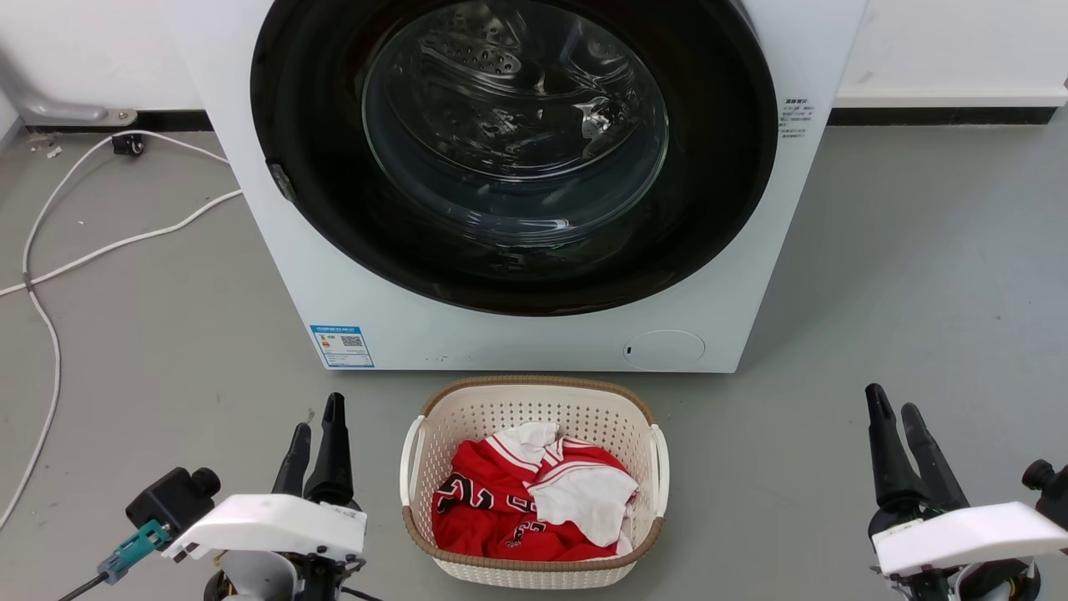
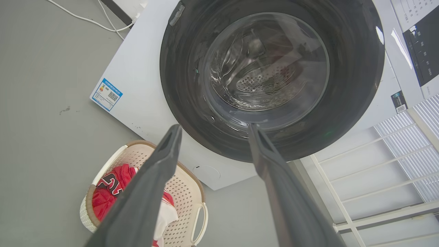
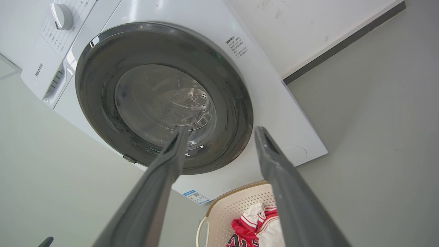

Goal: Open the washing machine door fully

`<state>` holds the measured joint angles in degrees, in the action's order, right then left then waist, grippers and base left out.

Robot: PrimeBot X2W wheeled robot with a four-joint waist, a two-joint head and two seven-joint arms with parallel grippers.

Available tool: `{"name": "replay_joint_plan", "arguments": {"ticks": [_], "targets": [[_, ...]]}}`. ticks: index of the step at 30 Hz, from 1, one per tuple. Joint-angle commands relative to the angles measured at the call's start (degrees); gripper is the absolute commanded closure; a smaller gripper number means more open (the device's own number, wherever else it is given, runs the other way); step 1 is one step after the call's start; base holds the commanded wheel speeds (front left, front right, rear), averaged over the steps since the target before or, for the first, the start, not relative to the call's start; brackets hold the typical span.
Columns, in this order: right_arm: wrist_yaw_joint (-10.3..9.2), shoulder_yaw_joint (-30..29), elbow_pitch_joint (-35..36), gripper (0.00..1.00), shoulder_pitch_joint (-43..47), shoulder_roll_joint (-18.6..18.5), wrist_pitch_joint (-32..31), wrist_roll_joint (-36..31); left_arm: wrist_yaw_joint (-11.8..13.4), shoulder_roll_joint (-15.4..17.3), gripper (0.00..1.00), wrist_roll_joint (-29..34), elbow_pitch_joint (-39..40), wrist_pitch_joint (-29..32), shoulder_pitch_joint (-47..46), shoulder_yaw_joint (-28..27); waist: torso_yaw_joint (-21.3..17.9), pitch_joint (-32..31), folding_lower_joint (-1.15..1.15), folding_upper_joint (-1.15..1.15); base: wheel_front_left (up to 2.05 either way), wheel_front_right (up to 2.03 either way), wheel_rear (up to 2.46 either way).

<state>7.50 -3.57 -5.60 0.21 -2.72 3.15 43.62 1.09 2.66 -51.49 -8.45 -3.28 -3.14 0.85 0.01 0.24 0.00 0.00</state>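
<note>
Head view: the washing machine door (image 1: 709,209) — glossy black ring, bulging clear glass — sits shut on the boxy white washing machine (image 1: 501,338). Left tool (image 1: 319,416) and right tool (image 1: 891,401) flank the perforated laundry basket (image 1: 534,399), both released. Right wrist view adds a round dial (image 3: 61,16).

Grey floor (image 1: 918,275), white wall (image 1: 959,42), black skirting (image 1: 943,115), white cable (image 1: 117,244)

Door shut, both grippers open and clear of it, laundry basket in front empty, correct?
No: the laundry basket holds red and white clothes, as the head view shows. The rest stands: washing machine door shut, left gripper and right gripper open, clear of it.
</note>
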Motion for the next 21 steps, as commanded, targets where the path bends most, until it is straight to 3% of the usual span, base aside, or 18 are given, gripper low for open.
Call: {"name": "replay_joint_plan", "arguments": {"ticks": [1, 21], "targets": [[-0.01, 0.1, 1.2, 0.00, 0.0, -0.2, 0.6, -2.1, 0.4, 0.2, 0.00, 2.2, 1.1, -0.6, -0.3, 0.3, 0.0, 0.0, 0.00, 0.00, 0.00, 0.00, 0.00], [-0.01, 0.4, 3.3, 0.00, 2.1, -0.2, 4.2, -15.9, 1.9, 0.3, 0.00, 17.8, 2.0, -4.1, 0.9, 3.0, 0.2, -0.1, 0.00, 0.00, 0.00, 0.00, 0.00]]}}
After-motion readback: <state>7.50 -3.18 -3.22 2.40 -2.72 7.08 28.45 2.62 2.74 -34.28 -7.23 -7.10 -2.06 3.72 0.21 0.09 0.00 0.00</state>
